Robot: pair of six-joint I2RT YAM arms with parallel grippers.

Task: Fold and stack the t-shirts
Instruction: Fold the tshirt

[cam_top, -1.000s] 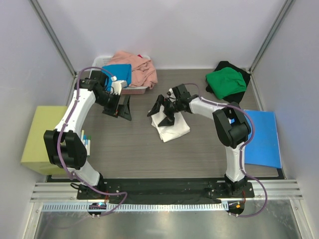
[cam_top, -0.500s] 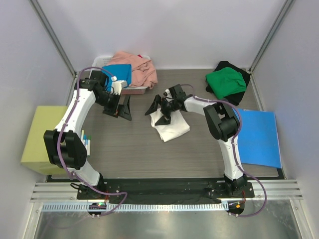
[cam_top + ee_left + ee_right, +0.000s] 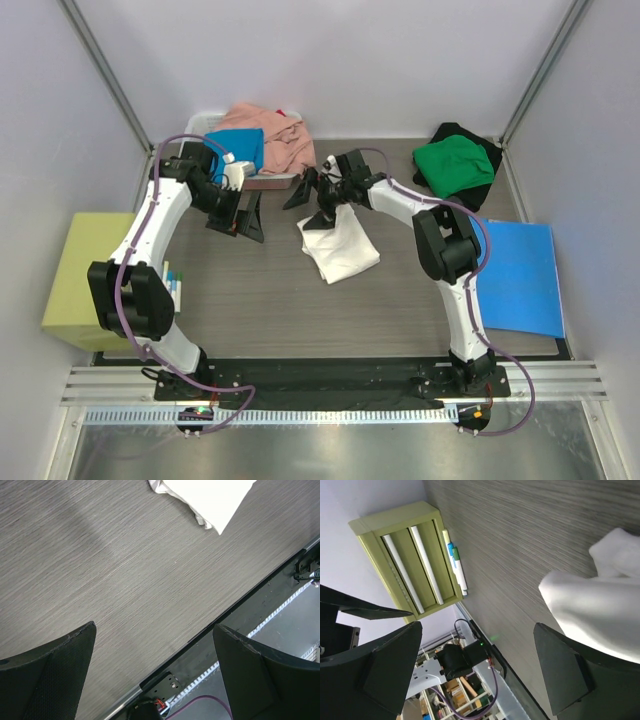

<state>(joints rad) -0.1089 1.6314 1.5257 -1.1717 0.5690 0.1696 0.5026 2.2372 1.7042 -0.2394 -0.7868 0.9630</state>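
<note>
A folded white t-shirt (image 3: pixel 340 250) lies on the table's middle; it also shows as the white t-shirt (image 3: pixel 210 497) in the left wrist view and the white t-shirt (image 3: pixel 600 615) in the right wrist view. A green t-shirt (image 3: pixel 452 165) rests on a black t-shirt (image 3: pixel 488 178) at the far right. Bright blue (image 3: pixel 240 146) and salmon pink (image 3: pixel 276 135) t-shirts fill the basket (image 3: pixel 203 121). My right gripper (image 3: pixel 310 203) (image 3: pixel 477 626) is open and empty, just past the white shirt's far left corner. My left gripper (image 3: pixel 238 216) (image 3: pixel 154 626) hangs open and empty in front of the basket.
A flat blue folder (image 3: pixel 525 275) lies at the right edge. A green box (image 3: pixel 85 280) (image 3: pixel 405 560) with markers (image 3: pixel 456 565) beside it stands left of the table. The table's near edge, a black rail (image 3: pixel 240 605), shows in the left wrist view.
My right gripper has moved off the white t-shirt, back and left toward the basket. The shirt stays folded on the table. The left arm has not moved.
</note>
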